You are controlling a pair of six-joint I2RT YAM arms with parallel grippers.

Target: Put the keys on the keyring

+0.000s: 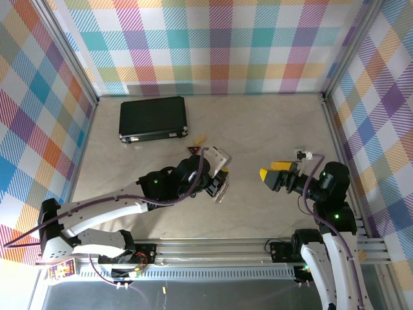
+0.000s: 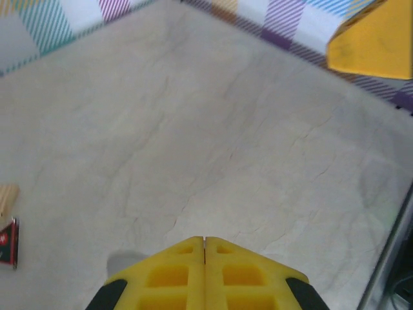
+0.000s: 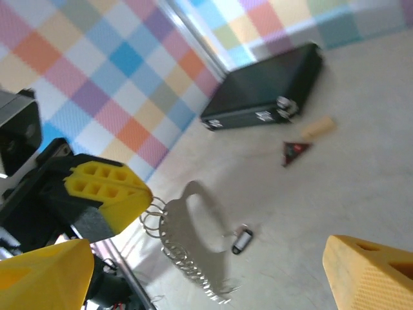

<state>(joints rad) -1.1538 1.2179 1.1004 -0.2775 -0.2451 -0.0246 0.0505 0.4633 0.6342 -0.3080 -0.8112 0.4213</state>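
Right hand (image 3: 208, 258) spread wide — left hand (image 3: 139, 197) seemingly pinches a string of metal rings (image 3: 187, 253).

No text, brand, number or sign can be read anywhere. Candidates checked: flat black rectangular case with metal latches (image 1: 153, 118), plain on its lid and front edge; small dark-red triangular trinket (image 3: 295, 150), which carries a tiny pale and green mark too small to make out; thin metal keyring with a small dark oval tag (image 3: 241, 240), tag face blurred; multicoloured sticker (image 1: 61, 270) at the left arm's base, print too small to read.
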